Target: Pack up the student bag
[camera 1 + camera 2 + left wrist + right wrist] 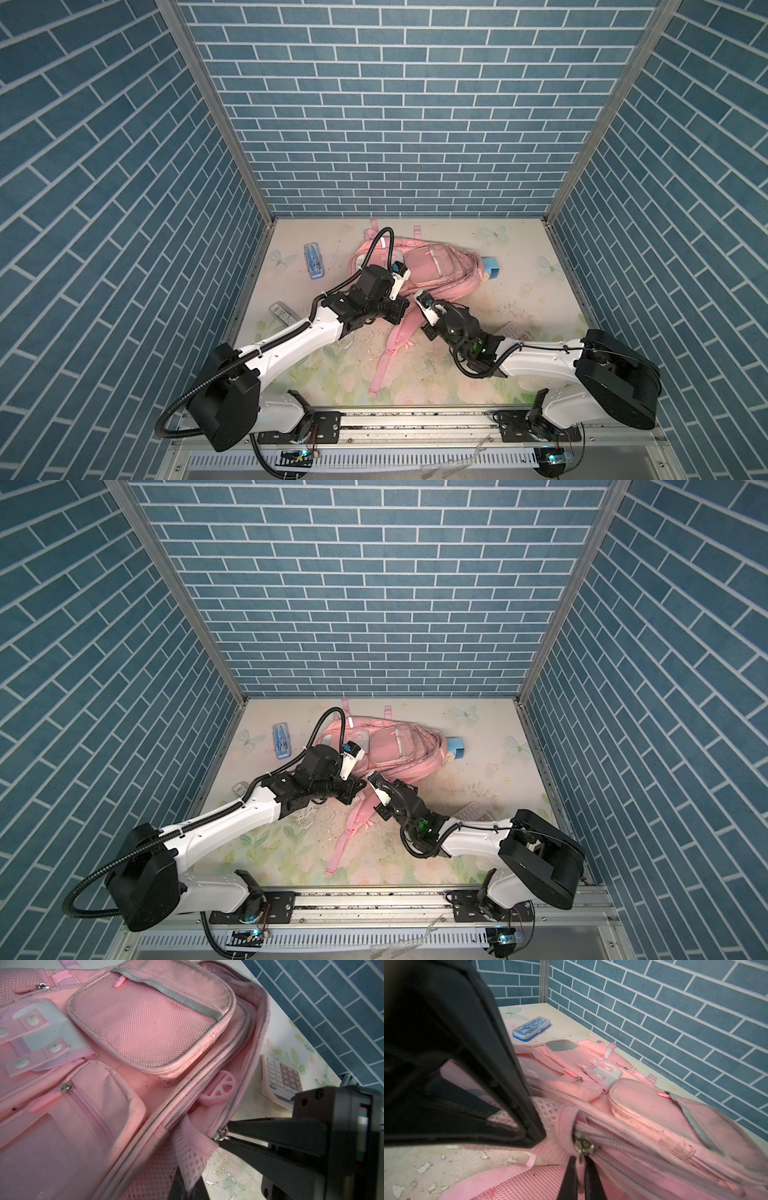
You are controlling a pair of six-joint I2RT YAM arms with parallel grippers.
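Right wrist view had my right gripper point(580, 1176) nearest of all. Its two black fingers point(568, 1180) were drawn together with barely a sliver between them, pinching the metal zipper pull point(583, 1146) at the near corner of the student bag point(654, 1109). Just beside it, in the left wrist view, my left gripper point(189, 1182) was clamped tight on the pink mesh flap point(193, 1153) of that same corner, with the fabric standing up between the fingertips. So both pairs of fingers touched the bag at one spot, on the edge closest to my bases. Past the fingers the main zip lay parted, and a pink spoked disc point(218, 1091) showed in the gap. Farther on, the bag lay flat with its front pockets up, the mesh-fronted pocket point(149, 1022) among them. In both top views the bag stretched across the middle of the floral table point(415, 374), toward the back wall, with one strap point(386, 357) trailing toward me between my arms. A calculator point(515, 331) lay by my right arm, apart from the bag. A blue case point(314, 259) lay well apart on the left, and a blue box point(493, 268) sat just beside the bag's far right end.
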